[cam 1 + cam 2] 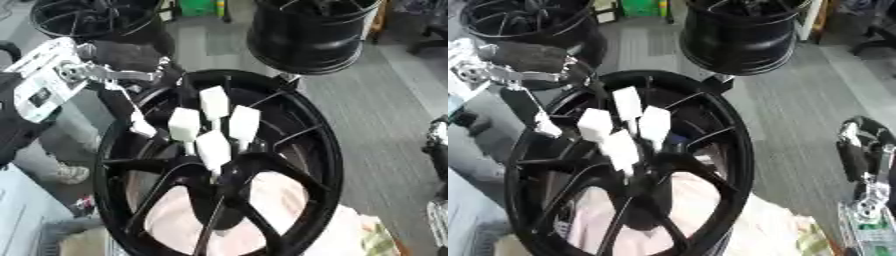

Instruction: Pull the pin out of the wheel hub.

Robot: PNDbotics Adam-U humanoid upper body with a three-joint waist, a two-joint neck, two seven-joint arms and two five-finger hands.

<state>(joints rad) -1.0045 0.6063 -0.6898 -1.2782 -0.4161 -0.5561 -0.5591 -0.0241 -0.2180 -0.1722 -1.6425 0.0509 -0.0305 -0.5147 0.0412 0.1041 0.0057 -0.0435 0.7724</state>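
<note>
So my left hand (188,125) has its white fingertips open over the left side of the wheel, not on the pin (216,162); my right hand (859,155) idles, grip unclear.

My left arm (44,82) is chunky silver metal with a black sticker, black hand (122,55); right hand (859,155) is black with silver bits.
</note>
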